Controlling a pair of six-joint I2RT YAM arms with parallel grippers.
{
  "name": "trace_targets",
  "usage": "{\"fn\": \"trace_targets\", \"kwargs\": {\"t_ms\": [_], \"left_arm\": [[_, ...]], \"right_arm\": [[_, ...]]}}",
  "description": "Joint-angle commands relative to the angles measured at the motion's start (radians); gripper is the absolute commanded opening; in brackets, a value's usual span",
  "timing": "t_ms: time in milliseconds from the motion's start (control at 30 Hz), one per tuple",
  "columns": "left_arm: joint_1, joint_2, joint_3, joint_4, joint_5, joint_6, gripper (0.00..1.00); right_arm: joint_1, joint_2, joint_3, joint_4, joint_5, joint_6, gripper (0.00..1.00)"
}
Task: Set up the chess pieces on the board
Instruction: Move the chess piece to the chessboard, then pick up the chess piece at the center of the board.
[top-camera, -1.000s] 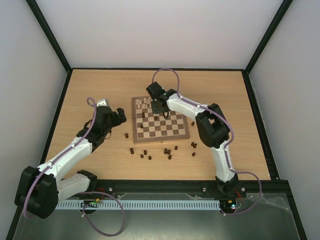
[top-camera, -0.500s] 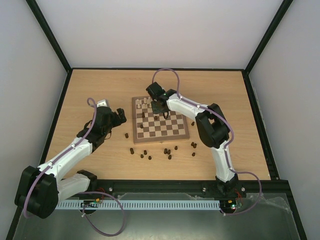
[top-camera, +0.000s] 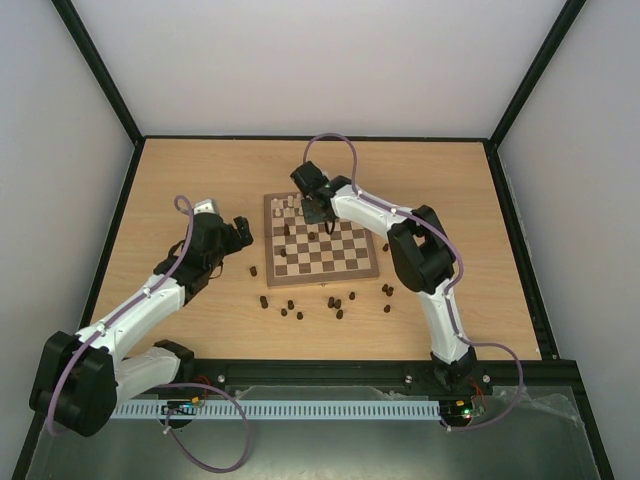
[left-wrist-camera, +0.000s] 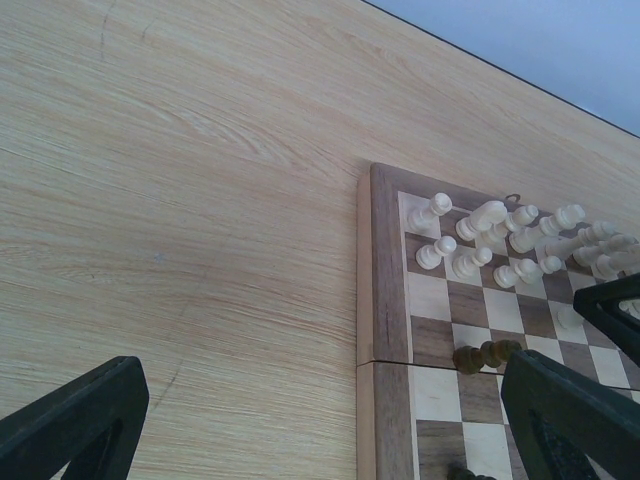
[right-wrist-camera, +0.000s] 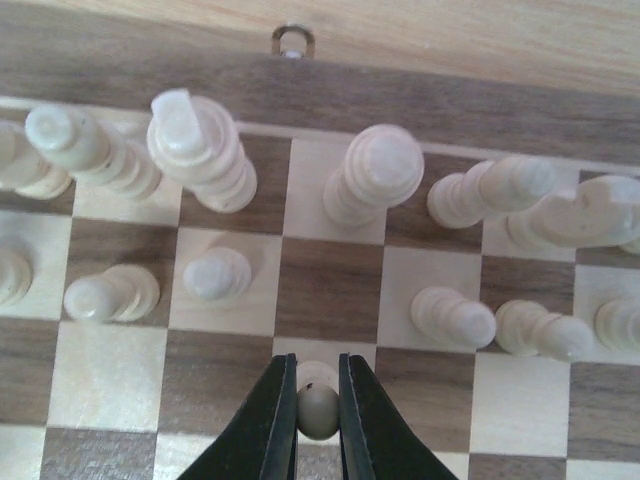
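Note:
The board (top-camera: 322, 277) lies mid-table. Several dark brown chess pieces (top-camera: 337, 303) lie scattered on the table in front of it, and a few stand on its squares (top-camera: 283, 251). My right gripper (top-camera: 316, 212) hangs over the board's far rows. In the right wrist view the right gripper (right-wrist-camera: 318, 375) is shut on the round head of a pale cream pawn (right-wrist-camera: 319, 410) above a cream square. My left gripper (top-camera: 240, 232) is open and empty by the board's left edge. In the left wrist view its jaws (left-wrist-camera: 330, 400) stand wide apart, and a dark piece (left-wrist-camera: 487, 355) lies on the board (left-wrist-camera: 385, 300).
Pale cream pieces (right-wrist-camera: 378, 180) stand in two rows along the board's far edge, close around the right gripper; they also show in the left wrist view (left-wrist-camera: 500, 240). A small metal clasp (right-wrist-camera: 292, 40) sits on the board's far rim. A lone dark piece (top-camera: 253, 270) lies left of the board.
My right gripper has shifted slightly toward the board's far edge, still shut on the cream pawn. The left arm has not moved.

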Motion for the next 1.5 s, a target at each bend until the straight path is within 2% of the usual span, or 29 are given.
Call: {"fn": "trace_targets", "kwargs": {"t_ms": [0, 1000, 1233, 1467], "left_arm": [[-0.003, 0.008, 0.000, 0.011, -0.004, 0.010, 0.99], [-0.003, 0.030, 0.007, 0.020, -0.006, 0.011, 1.00], [-0.002, 0.030, 0.007, 0.019, -0.004, 0.012, 1.00], [-0.002, 0.032, 0.007, 0.020, -0.003, 0.009, 1.00]], "right_arm": [[-0.006, 0.030, 0.035, -0.053, 0.026, 0.001, 0.09], [-0.038, 0.099, 0.119, -0.048, 0.000, 0.003, 0.09], [-0.038, 0.089, 0.114, -0.055, 0.001, 0.007, 0.22], [-0.037, 0.062, 0.111, -0.051, -0.009, 0.008, 0.26]]}}
